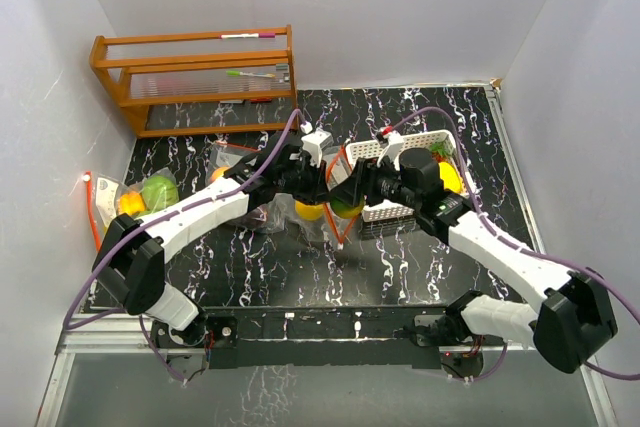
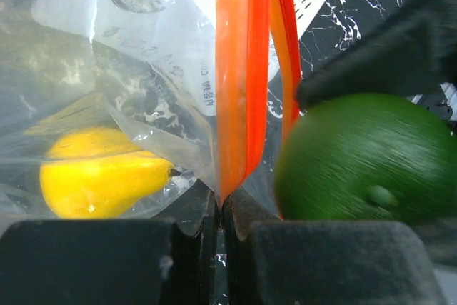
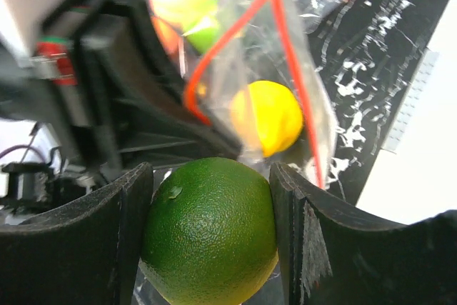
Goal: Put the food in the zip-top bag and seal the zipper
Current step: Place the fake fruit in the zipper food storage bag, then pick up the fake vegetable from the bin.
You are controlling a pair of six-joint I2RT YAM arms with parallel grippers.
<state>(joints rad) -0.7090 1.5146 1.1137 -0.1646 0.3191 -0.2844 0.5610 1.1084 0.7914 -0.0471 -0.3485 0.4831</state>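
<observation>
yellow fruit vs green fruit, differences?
The yellow fruit lies inside the zip-top bag; the green fruit is outside it. The green fruit is clamped in the right gripper; the yellow fruit is free. The yellow fruit ends in a point; the green fruit is round. Both glossy.

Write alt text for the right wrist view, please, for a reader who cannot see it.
The right gripper holds a green toy lime between its black fingers, just before the open mouth of a clear zip-top bag with a red zipper. A yellow toy pear already lies inside the bag.
</observation>
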